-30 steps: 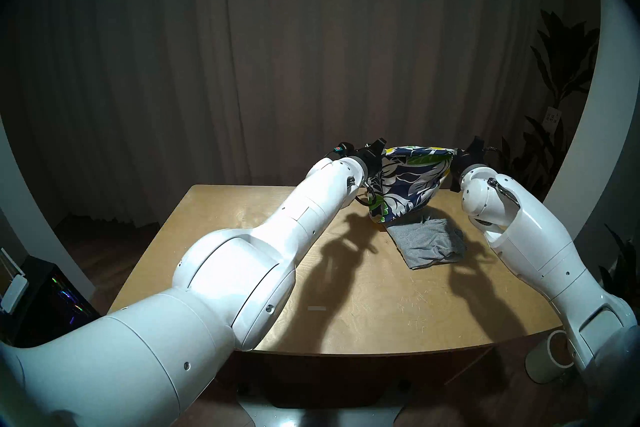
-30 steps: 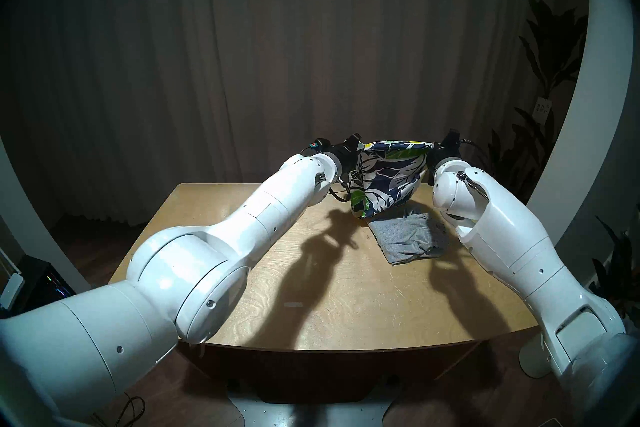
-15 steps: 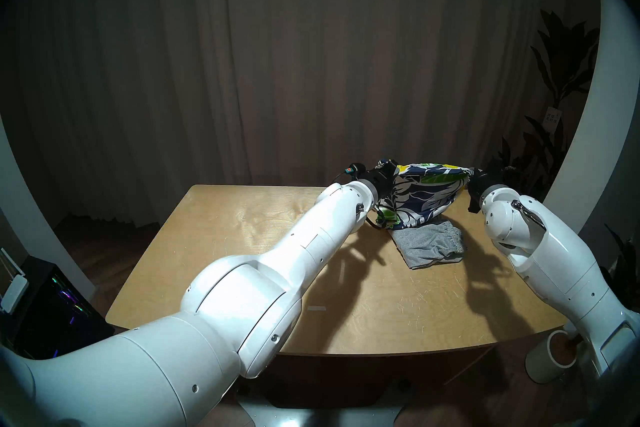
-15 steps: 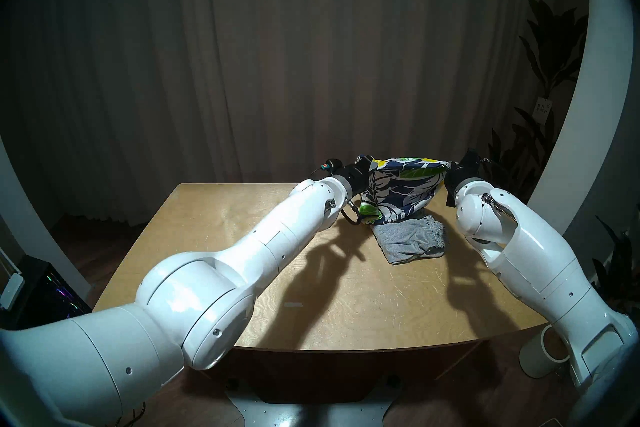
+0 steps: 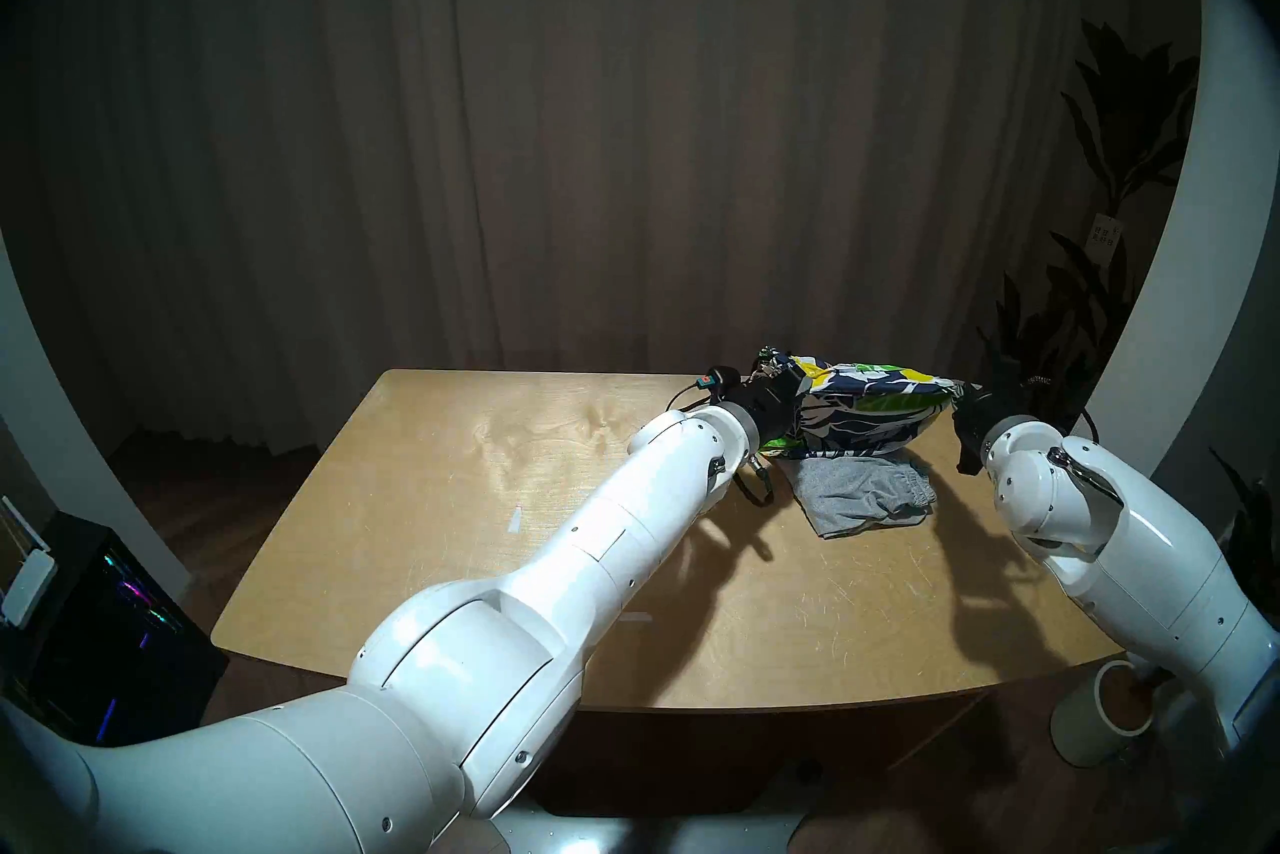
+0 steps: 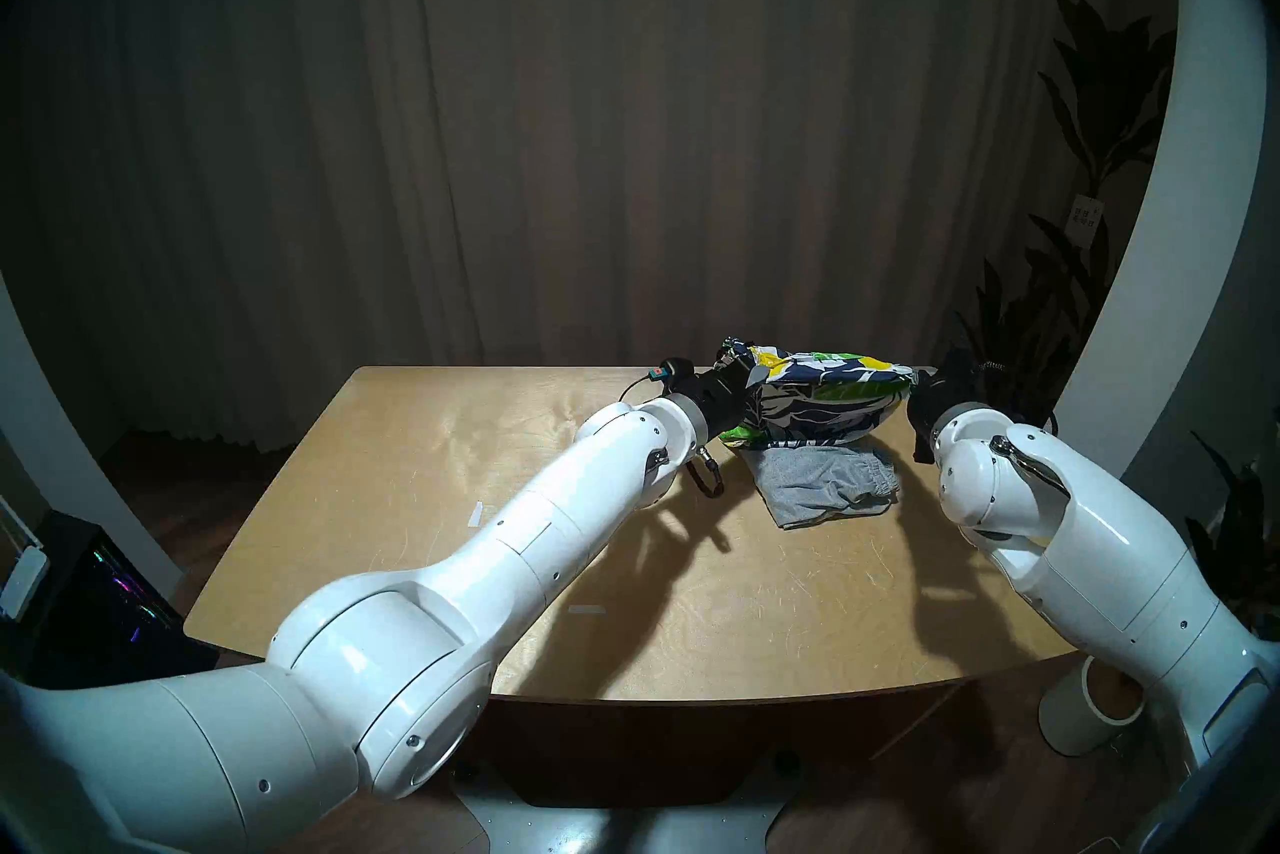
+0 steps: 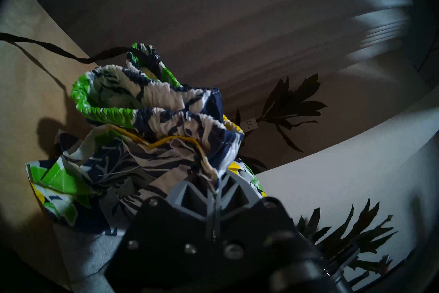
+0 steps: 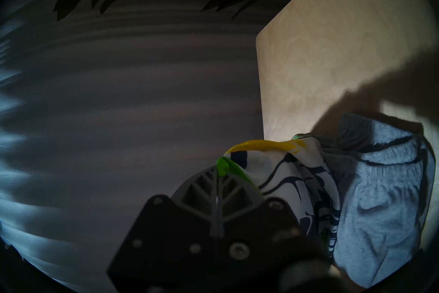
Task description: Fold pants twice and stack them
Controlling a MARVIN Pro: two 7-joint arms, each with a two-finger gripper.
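**Head view: floral shorts held between two arms over the grey shorts**

Head view shows the floral shorts (image 5: 866,416) stretched between both arms near the far right part of the table (image 5: 485,485). The cloth is thin and printed: navy with white flowers, green and yellow leaves. Its lower edge touches the table and overlaps the far edge of the grey shorts (image 5: 859,495), which lie flat, soft and heathered, with a gathered elastic waist.

In the left wrist view the left fingers (image 7: 215,186) are pressed together on a bunched seam of the floral shorts; the ruffled waistband curls above them, and a dark drawstring (image 7: 47,47) runs off to the left. In the right wrist view the right fingers (image 8: 218,180) are together on a green and yellow corner of the same cloth.

The fingers are grey ribbed plastic. In the head views a left fingertip shows against the floral cloth. The far side of the floral shorts cannot be seen.
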